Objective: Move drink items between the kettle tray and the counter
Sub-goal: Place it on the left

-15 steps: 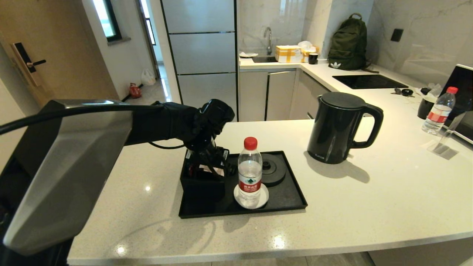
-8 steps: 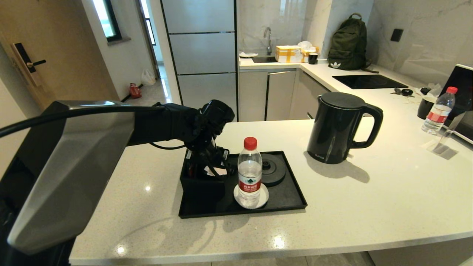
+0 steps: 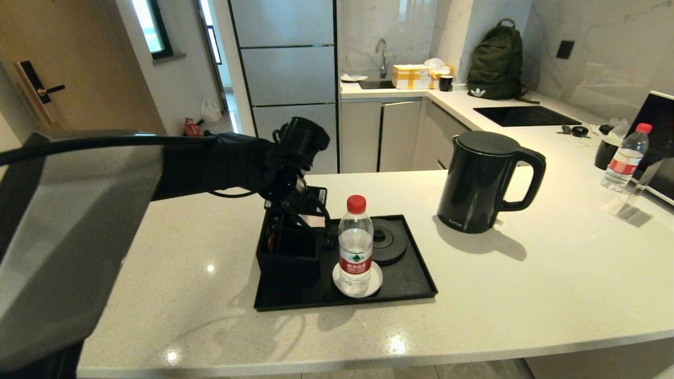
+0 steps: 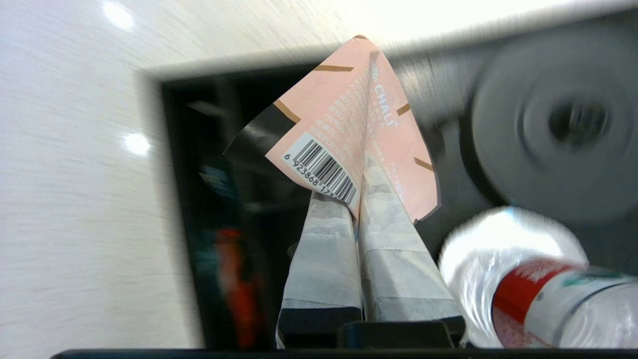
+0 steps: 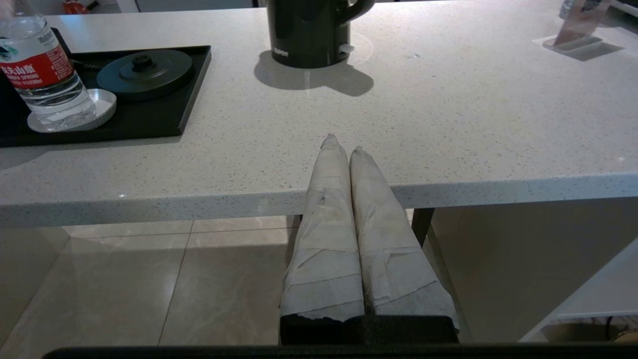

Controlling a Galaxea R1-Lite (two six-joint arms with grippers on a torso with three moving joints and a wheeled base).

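Left pincer: reaches in from the left, raised above the divided box on the kettle tray, clenched on the pink sachet. A second ago it sat lower, inside the box. Right pincer: clenched empty, parked off the bench edge. Kettle: on the bench, unmoved.

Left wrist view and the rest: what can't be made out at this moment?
- Left wrist view: contents of the small divided box are motion-blurred; only an orange smear shows.
- Left wrist view: the sachet barcode is cut off by the left end effector clamping it.
- Head view: the sachet is mostly hidden behind that end effector.
- Right wrist view: the kettle top is cut off by the frame edge; the right end effector is parked off the counter edge.
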